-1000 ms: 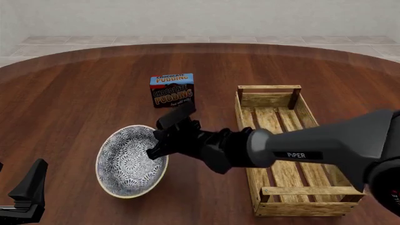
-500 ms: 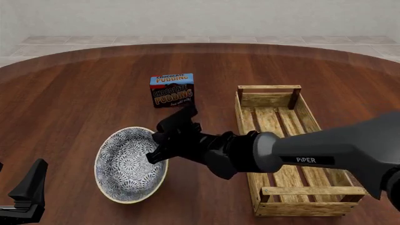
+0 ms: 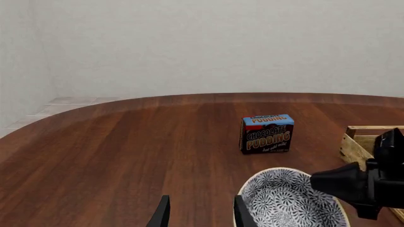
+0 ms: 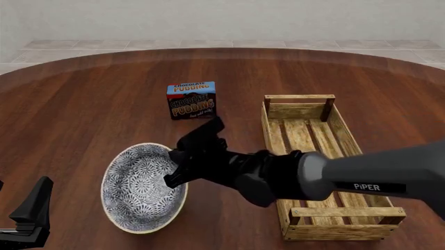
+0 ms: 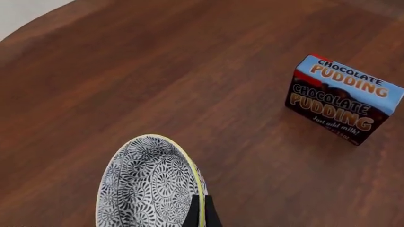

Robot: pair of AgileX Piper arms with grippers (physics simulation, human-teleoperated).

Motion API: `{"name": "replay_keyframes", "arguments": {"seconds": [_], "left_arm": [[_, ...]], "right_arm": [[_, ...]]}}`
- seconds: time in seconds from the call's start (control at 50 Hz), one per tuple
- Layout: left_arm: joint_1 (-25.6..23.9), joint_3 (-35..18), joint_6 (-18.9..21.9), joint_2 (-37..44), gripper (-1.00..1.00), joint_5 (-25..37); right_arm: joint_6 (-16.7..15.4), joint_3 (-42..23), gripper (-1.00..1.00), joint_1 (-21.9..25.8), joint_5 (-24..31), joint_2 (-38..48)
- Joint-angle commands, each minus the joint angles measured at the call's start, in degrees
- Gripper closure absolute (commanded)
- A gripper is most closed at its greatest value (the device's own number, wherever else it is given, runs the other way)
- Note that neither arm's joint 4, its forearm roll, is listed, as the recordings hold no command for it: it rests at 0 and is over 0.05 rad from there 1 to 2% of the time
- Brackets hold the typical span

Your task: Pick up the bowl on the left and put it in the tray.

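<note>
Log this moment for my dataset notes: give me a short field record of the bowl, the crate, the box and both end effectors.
bowl: blue-and-white bowl tilted, its rim pinched by the right end effector
right end effector: shut on the bowl's rim, reaching in from the crate side
left end effector: left end effector open, holding nothing, apart from the bowl
tray: wooden tray on the table, right of the bowl, nothing inside
pudding box: pudding box upright, beyond the bowl
table: dark wood table
</note>
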Motion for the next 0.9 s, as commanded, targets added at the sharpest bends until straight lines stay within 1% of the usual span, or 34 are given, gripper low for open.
{"name": "replay_keyframes", "arguments": {"seconds": [0.02,0.16,0.26,0.3,0.32,0.34,0.48,0.56,0.72,0.9], "left_arm": [[0.0,0.0,0.0,0.0,-1.0,0.0],[0.0,0.0,0.0,0.0,-1.0,0.0],[0.0,0.0,0.0,0.0,-1.0,0.0],[0.0,0.0,0.0,0.0,-1.0,0.0],[0.0,0.0,0.0,0.0,-1.0,0.0],[0.0,0.0,0.0,0.0,-1.0,0.0],[0.0,0.0,0.0,0.0,-1.0,0.0],[0.0,0.0,0.0,0.0,-1.0,0.0],[0.0,0.0,0.0,0.0,-1.0,0.0],[0.0,0.0,0.0,0.0,-1.0,0.0]], "right_arm": [[0.58,1.26,1.0,0.91,-0.26,-3.4],[-0.57,0.93,1.0,0.94,1.04,-5.84],[-0.43,1.05,1.0,1.45,1.39,-6.78],[-1.46,1.43,1.0,2.21,1.75,-7.47],[-0.55,1.13,1.0,1.08,1.26,-7.72],[-1.11,0.92,1.0,1.73,2.03,-7.75],[-0.5,0.82,1.0,1.51,2.38,-9.35],[-0.98,0.84,1.0,1.45,2.9,-10.46],[-0.9,1.03,1.0,0.85,3.63,-13.22],[-2.38,1.02,1.0,-0.54,4.62,-16.47]]}}
